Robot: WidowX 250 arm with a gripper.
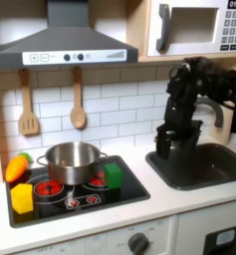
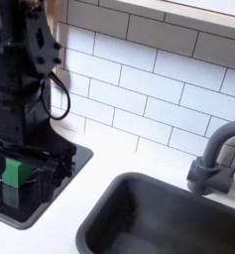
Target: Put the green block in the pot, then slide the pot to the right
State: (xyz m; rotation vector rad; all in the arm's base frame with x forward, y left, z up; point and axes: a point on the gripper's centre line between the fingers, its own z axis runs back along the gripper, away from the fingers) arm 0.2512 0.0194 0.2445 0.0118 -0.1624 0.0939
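Hovering over the sink edge [image 1: 194, 179] in the first exterior view, gripper [image 1: 169, 147] well apart from the green block [image 1: 113, 174], which stands on the stovetop [image 1: 129, 189] just beside the pot [image 1: 72, 159], toward the first exterior view's right. Block lying left of and below the jaws, upright, long axis vertical. Jaw opening: wide. In the second exterior view, block [image 2: 17, 171] low beside the arm [image 2: 25, 89]. Likely next: travel leftward, then descend.
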